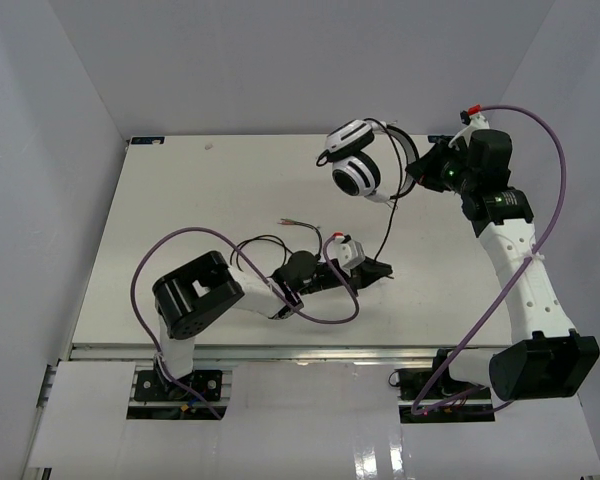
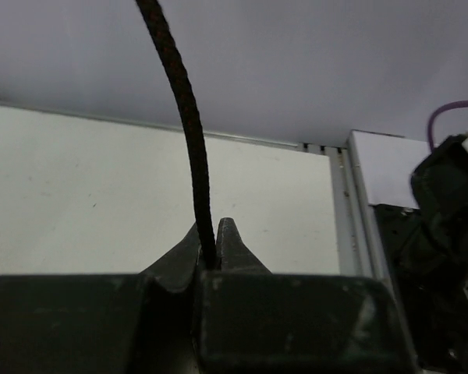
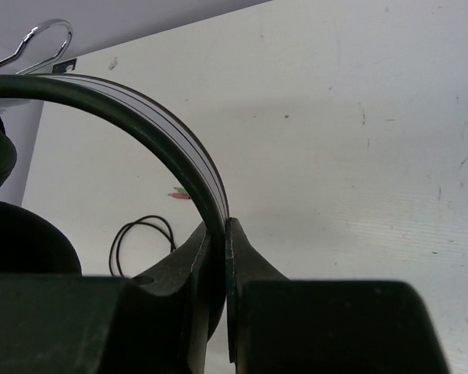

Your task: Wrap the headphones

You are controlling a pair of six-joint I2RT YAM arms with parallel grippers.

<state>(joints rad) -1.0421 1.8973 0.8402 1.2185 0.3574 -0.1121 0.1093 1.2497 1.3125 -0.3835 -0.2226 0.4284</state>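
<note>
While we read across from the left, the flat white worktop (image 1: pixel 180 200) first shows the left arm (image 1: pixel 195 295), folded low and reaching to the right. The left jaws are closed on the thin dark braided cable (image 2: pixel 181 101), which rises steeply out of the pinch in the left wrist view. Behind them, slack cable lies looped on the worktop, with a small coloured end (image 1: pixel 292 221) beside it.

From that pinch the cable runs up and slightly right to the white-and-black over-ear headphones (image 1: pixel 358 165), which hang in the air over the far right of the worktop. The right jaws are clamped on the black-and-white curved headband (image 3: pixel 152 117), and the round cups hang to their left.

We judge the wrap to be under way, with much of the cable not yet wound. The headphones lie almost straight beyond the left jaws. The taut stretch of cable runs near to far between the two arms. The right arm (image 1: pixel 515 260) holds the headphones, so the winding would fall to the left arm.
</note>
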